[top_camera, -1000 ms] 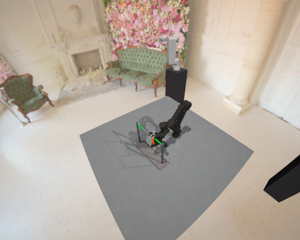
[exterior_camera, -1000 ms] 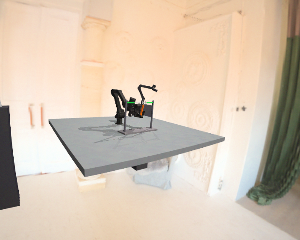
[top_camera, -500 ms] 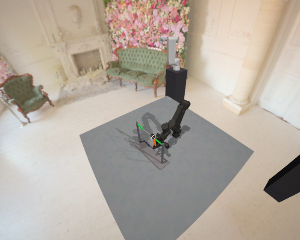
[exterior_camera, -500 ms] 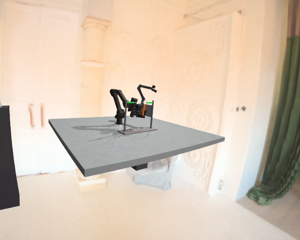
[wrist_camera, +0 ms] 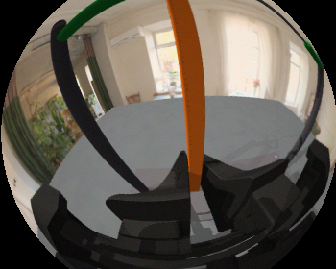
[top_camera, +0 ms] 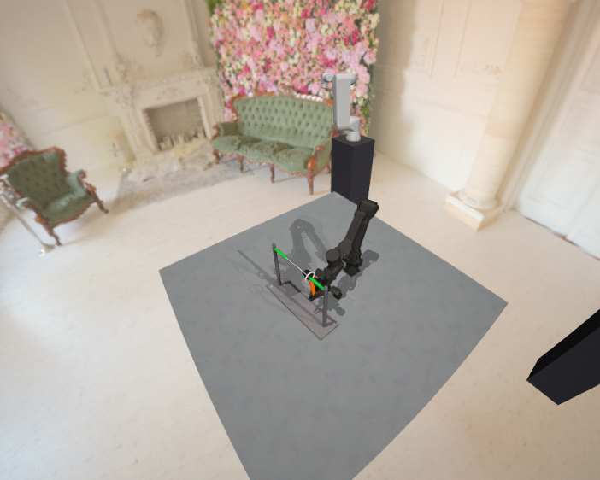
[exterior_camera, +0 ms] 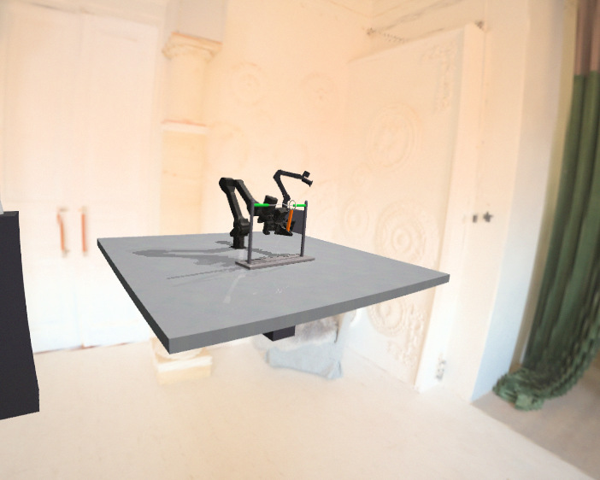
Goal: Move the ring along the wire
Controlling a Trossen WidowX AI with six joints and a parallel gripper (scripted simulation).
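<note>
The ring (top_camera: 309,272) (exterior_camera: 292,200) is around the wire at the inner end of the green part (top_camera: 318,283) (exterior_camera: 300,205) (wrist_camera: 91,16) beside the near post (top_camera: 326,307) (exterior_camera: 302,230) (wrist_camera: 72,96). Whether it touches the wire is too small to tell. Its orange handle (top_camera: 312,286) (exterior_camera: 289,219) (wrist_camera: 193,96) slants down from it. My gripper (top_camera: 312,295) (exterior_camera: 288,231) (wrist_camera: 187,154) is shut on the handle's lower end, below the wire. The other green part (top_camera: 280,253) (exterior_camera: 261,205) (wrist_camera: 313,54) is beside the far post (top_camera: 276,267) (exterior_camera: 250,235), across the thin grey part (top_camera: 294,265).
Both posts rise from a flat base plate (top_camera: 320,334) (exterior_camera: 244,266) on the grey table (top_camera: 400,349) (exterior_camera: 350,279). My arm (top_camera: 356,232) (exterior_camera: 232,205) reaches in from one side of the wire. Another robot arm (top_camera: 342,102) (exterior_camera: 283,187) stands on a black pedestal (top_camera: 351,165) beyond the table.
</note>
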